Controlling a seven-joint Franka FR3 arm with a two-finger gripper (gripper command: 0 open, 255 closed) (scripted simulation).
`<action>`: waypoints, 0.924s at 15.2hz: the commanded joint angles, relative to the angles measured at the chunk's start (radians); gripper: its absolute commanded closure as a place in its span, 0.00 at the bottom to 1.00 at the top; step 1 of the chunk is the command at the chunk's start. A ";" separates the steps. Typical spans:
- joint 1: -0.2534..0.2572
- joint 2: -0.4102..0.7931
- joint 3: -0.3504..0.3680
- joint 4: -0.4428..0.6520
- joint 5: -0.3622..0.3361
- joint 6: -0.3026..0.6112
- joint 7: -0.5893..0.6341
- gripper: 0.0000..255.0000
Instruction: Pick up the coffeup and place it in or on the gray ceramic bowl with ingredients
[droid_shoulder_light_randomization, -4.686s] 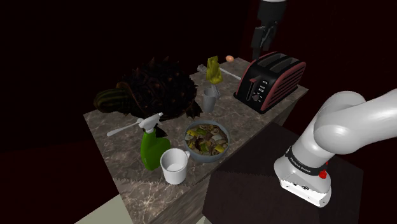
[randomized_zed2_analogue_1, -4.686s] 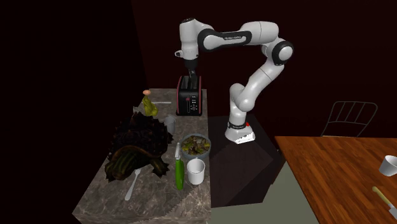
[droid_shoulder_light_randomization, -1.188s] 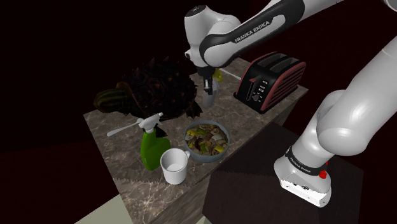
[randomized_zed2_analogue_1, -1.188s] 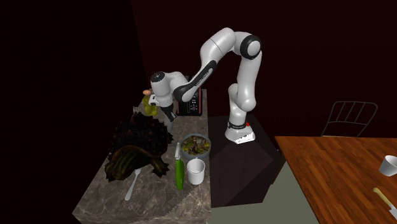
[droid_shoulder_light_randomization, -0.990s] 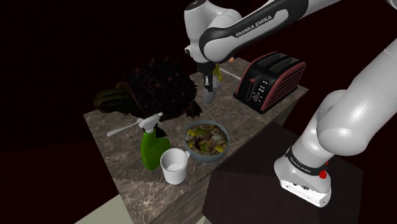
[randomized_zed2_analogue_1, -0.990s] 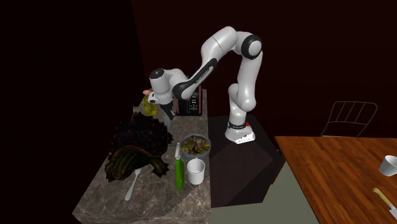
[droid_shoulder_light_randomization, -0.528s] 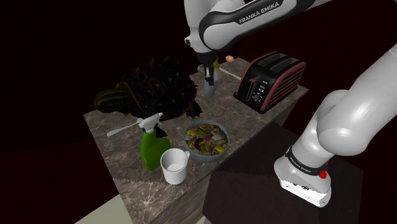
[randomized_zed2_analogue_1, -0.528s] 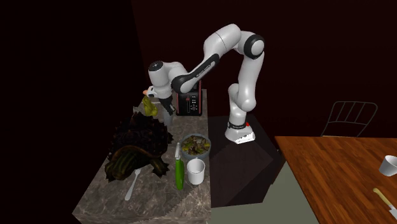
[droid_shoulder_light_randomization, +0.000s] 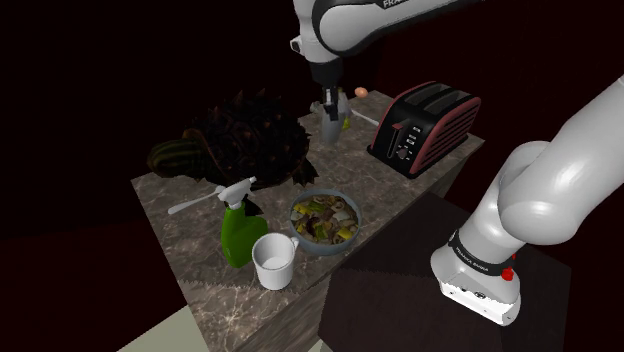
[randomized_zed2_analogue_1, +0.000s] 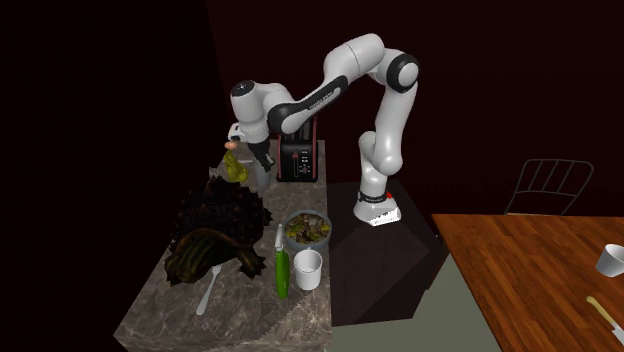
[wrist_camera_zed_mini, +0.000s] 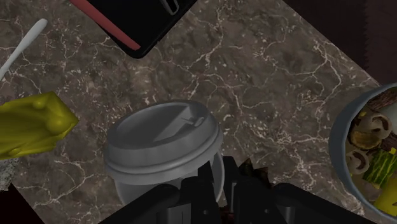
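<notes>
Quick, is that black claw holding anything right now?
Gripper: closed on the grey lidded coffee cup.

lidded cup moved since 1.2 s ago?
Yes. The grey lidded cup, clasped by the gripper, has risen off the counter, now level with the toaster body in the shoulder view.

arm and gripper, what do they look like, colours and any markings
The arm is a chain of rounded, glossy white segments with dark joints. Near its foot sits a dark band with small white lettering, and a red dot beside it. The gripper is all black, ending in two blocky black fingers.
</notes>
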 joint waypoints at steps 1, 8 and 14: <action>0.001 -0.006 0.001 0.019 0.002 -0.024 -0.006 1.00; 0.012 -0.031 0.014 0.067 0.015 -0.101 -0.003 1.00; 0.076 -0.100 0.098 0.034 0.071 -0.163 0.115 1.00</action>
